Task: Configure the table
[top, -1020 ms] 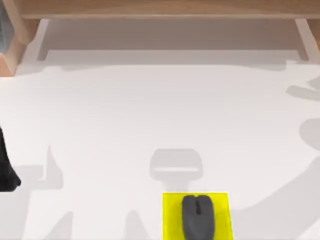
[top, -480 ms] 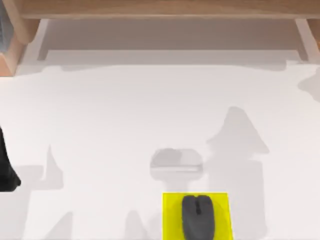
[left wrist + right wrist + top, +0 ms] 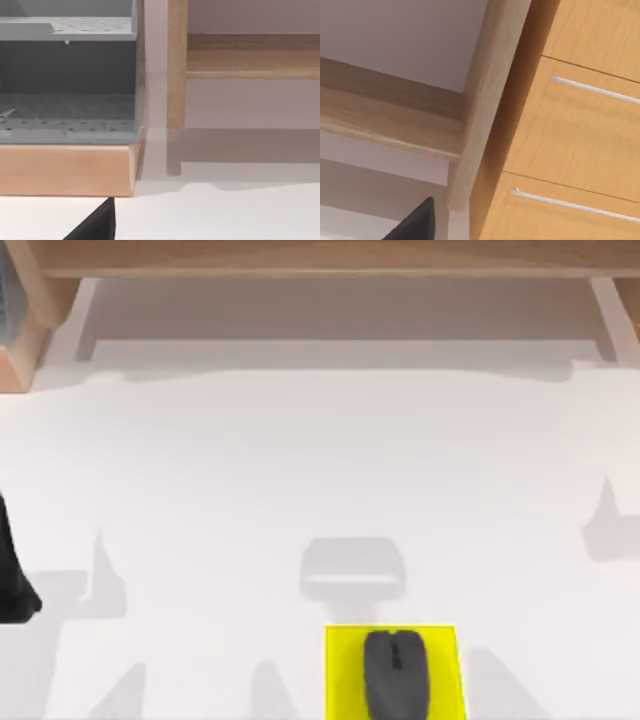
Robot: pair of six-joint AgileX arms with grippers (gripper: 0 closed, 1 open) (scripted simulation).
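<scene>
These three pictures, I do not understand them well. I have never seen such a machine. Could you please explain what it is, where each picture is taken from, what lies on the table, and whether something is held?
This is a computer-rendered scene of two robot arms at a white table. The top view looks straight down. Near its bottom edge a dark grey computer mouse lies on a yellow square pad. A light wooden shelf frame runs along the far side. The dark shape at the left edge is the left arm, parked there. The grey patches are only shadows.

The other two pictures come from cameras on the arms' wrists. The left one faces a grey rack on a wooden base, the right one wooden drawers with metal handles. I see nothing being held.
</scene>
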